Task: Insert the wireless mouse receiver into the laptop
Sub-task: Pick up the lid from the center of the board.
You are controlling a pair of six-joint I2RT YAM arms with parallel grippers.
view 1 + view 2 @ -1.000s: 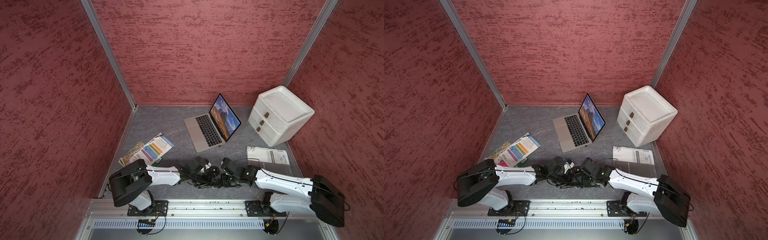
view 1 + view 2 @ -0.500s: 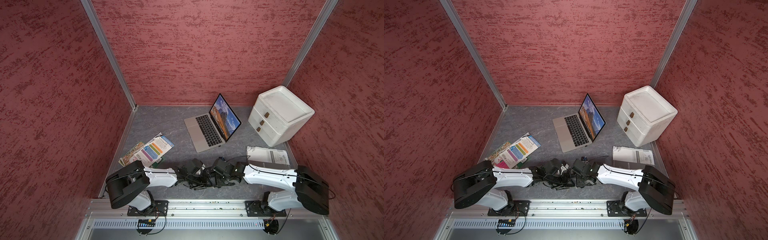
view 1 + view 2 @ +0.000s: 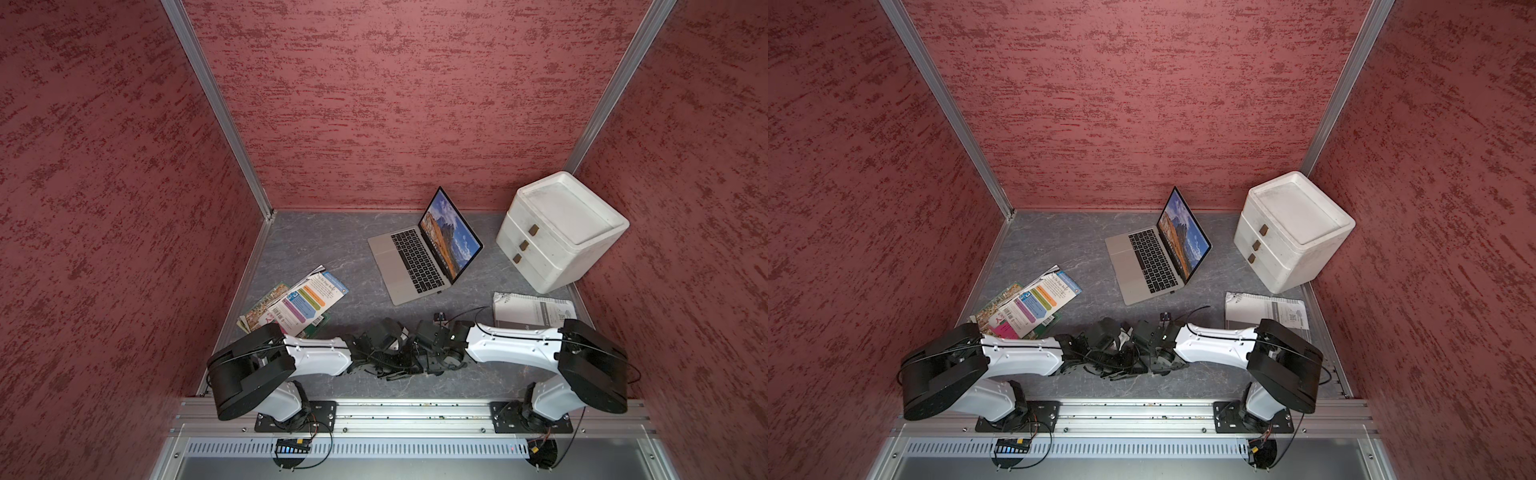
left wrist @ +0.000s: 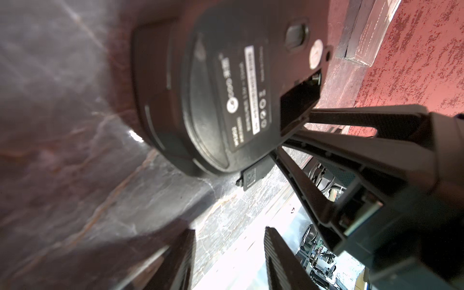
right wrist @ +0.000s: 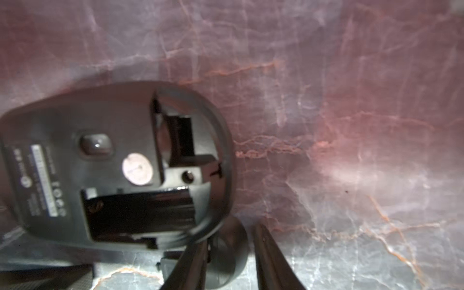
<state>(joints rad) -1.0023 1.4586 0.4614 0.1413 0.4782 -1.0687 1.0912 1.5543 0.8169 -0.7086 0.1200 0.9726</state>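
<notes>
While both arms fold inward at the front, the laptop sits open mid-worktop in both top views. It is slim and silver-grey, with black keys, a big trackpad and orange-mountain, blue-sky wallpaper. Its long axis, the hinge line, runs back to front with the near end skewed right. The screen faces left. Left hand and right hand are low at front centre, close together and well apart from the laptop; their grip is unreadable from here. The receiver can't be picked out from above.

Left wrist view: the mouse shows its underside and label, compartment open. The left hand has its fingers apart with only worktop between them, holding nothing. The right hand has its fingertips at the open compartment's rim, touching the mouse.

Right wrist view: the mouse underside shows dark open slots; cannot tell whether the receiver sits in one. The right hand has its fingers partly apart; cannot tell if anything is pinched.
</notes>
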